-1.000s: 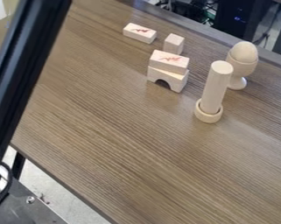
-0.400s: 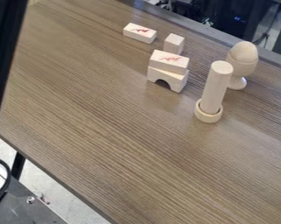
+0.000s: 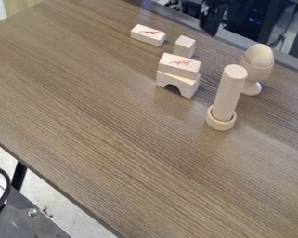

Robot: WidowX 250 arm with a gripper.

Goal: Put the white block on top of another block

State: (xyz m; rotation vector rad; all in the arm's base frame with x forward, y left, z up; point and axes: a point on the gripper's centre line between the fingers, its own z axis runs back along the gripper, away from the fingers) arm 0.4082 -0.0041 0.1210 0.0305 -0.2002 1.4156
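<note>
My claw [image 3: 211, 30] is by the tabletop [image 3: 101, 130]'s far edge, can't tell how open or if loaded. White block [image 3: 179, 65] sits on the arch block [image 3: 187, 87]; probably light, stiff, best pinched by its long sides.

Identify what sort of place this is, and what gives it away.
Likely a robotics lab or workshop: toy building blocks on a wood-grain table, a bolted metal plate at lower left, and dark electronics with a blue light behind.

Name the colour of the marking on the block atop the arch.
The marking is red, in the camera view.
</note>
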